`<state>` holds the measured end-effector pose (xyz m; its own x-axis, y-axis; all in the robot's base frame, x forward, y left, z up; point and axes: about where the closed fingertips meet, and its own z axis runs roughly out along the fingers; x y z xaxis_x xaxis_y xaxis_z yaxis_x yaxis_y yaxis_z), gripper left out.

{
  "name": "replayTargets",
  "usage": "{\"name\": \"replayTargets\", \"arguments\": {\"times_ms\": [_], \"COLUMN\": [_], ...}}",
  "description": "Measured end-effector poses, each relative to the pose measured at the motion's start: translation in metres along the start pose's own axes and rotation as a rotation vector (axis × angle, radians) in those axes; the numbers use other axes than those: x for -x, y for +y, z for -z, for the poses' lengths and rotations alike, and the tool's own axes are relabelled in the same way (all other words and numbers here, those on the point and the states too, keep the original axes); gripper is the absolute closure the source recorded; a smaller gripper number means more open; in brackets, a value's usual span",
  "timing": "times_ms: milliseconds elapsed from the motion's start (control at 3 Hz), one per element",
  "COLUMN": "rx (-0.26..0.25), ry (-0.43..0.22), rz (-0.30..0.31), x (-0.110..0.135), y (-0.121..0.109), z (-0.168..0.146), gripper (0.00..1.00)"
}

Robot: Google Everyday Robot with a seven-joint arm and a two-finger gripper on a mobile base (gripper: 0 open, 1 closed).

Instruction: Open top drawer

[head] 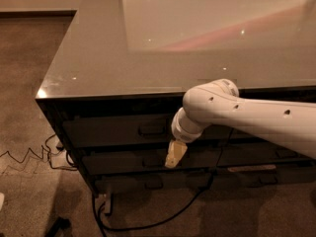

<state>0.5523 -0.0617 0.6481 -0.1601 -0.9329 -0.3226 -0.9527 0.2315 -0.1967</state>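
The top drawer (113, 131) is a wide dark front just under the glossy cabinet top, closed flush, with a small bar handle (152, 130) at its centre. My white arm (247, 113) reaches in from the right across the drawer fronts. The gripper (175, 155), pale yellow, hangs pointing down just below and right of that handle, in front of the drawer underneath. The arm's wrist covers the right part of the top drawer's front.
A second dark drawer (123, 162) and a lower one sit beneath, with narrower drawers (261, 154) to the right. The glossy grey cabinet top (148, 48) reflects light. Cables (29, 157) lie on the carpet at left; a black cord (163, 221) loops under the cabinet.
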Motion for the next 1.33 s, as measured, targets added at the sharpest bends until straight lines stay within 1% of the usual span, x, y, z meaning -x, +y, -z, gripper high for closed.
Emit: {"name": "replayTargets", "arguments": {"times_ms": [333, 667, 1000, 1333], "rx": [-0.032, -0.037, 0.002, 0.026], "ry": [-0.015, -0.018, 0.03, 0.056], "rz": [0.01, 0.008, 0.014, 0.023], "x": [0.007, 0.009, 0.003, 0.001], "y": [-0.01, -0.018, -0.021, -0.018], "z": [0.003, -0.006, -0.037, -0.047], "gripper": [0.0, 0.0, 0.0, 0.19]}}
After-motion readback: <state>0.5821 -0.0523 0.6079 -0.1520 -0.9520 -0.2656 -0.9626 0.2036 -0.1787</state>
